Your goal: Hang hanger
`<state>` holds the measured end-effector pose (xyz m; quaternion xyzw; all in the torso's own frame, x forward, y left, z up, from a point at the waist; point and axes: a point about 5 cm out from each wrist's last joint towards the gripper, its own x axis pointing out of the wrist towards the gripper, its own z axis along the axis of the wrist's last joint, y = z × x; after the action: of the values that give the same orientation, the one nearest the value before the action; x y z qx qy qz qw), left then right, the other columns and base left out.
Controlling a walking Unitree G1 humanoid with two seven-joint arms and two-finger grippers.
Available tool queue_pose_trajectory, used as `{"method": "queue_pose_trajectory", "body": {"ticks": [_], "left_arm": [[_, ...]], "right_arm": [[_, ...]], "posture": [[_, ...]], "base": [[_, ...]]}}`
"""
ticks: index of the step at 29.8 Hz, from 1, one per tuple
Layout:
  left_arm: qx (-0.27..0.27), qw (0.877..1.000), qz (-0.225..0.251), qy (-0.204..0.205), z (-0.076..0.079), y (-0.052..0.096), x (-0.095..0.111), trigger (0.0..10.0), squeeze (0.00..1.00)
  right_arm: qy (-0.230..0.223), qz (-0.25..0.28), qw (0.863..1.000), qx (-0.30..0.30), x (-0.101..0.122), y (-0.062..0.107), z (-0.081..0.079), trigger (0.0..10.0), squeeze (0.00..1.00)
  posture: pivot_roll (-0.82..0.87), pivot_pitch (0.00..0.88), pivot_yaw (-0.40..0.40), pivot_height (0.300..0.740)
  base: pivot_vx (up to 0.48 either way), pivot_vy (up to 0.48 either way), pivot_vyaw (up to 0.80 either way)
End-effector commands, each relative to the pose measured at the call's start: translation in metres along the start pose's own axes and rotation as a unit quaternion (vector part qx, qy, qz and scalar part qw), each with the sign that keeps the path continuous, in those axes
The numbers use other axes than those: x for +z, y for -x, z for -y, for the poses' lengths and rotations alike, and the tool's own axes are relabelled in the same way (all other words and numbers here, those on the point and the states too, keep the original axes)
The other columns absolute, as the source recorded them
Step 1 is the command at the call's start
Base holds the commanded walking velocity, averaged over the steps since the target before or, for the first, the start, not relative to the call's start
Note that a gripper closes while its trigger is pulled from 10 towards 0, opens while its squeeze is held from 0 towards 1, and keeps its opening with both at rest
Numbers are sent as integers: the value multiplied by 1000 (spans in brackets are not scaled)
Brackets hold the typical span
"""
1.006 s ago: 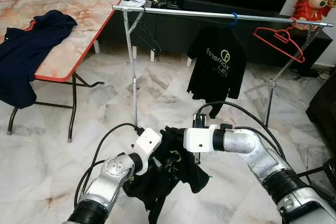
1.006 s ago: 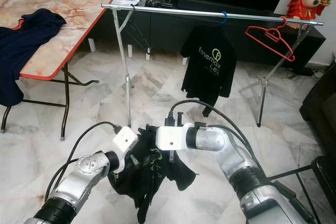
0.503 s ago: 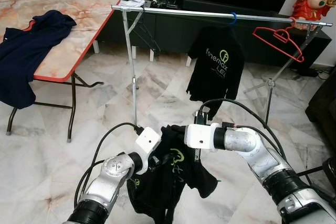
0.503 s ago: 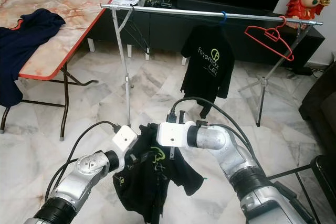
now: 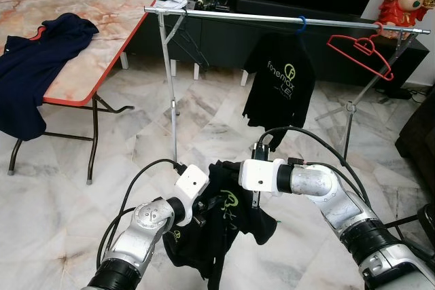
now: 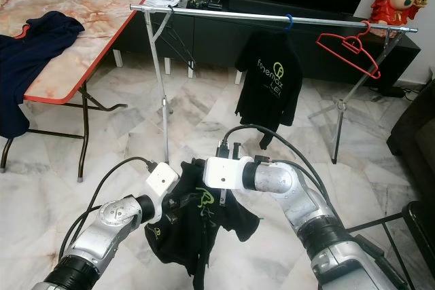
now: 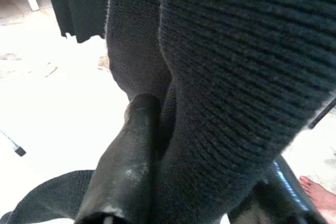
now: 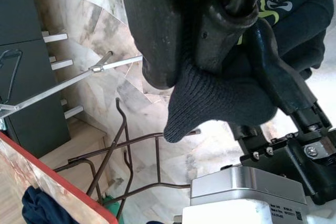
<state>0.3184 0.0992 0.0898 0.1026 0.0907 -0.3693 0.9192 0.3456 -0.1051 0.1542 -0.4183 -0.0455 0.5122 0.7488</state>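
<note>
Shirt in hand: a black shirt (image 5: 221, 225) with a green logo is hanging low between the two arms, well short of the rail (image 5: 285, 20), its hem dangling above the floor (image 5: 136, 140).
Left hand (image 7: 157, 129): is pinching knit fabric of the shirt between its fingers (image 7: 126, 166), clamped on cloth.
Right hand (image 8: 210, 40): is gripping the shirt's collar edge, fingers closed on a fold of dark knit.
Hanger in shirt: I cannot tell whether a hanger is already inside the held shirt; none is visible at its neck.
Already done: one black shirt (image 5: 280, 89) is hanging from the rail on a blue hook (image 5: 302, 24), by the look of it a finished piece.
Spare hanger: a red hanger (image 5: 360, 49) is hanging bare near the rail's right end, apart from the hung shirt.
Waiting: a navy garment (image 5: 34, 73) is lying over the edge of the counter (image 5: 102, 39) on the robot's left.
Progress: seemingly partway; the held shirt is not yet raised or hooked.
Left to do: probably lifting the shirt to rail height, hooking it on, then letting go with both hands.
</note>
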Motion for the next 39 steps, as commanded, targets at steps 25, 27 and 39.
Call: {"method": "queue_pose_trajectory", "body": {"ticks": [25,27,39], "left_arm": [[-10,1000,6,9,2,1,0,0,0],[-10,1000,6,8,2,1,0,0,0],[-16,1000,5,8,4,2,-1,0,0]], "right_arm": [[-8,-9,1000,-3,-5,10,2,10000,0],[-9,-9,1000,-2,-5,10,2,10000,0],[-27,-15,999,40,-10,11,-8,10000,1000]], "posture": [[29,86,-116,740],[30,81,-114,740],[29,67,-107,740]], "base": [[0,0,0],[0,0,0],[0,0,0]]}}
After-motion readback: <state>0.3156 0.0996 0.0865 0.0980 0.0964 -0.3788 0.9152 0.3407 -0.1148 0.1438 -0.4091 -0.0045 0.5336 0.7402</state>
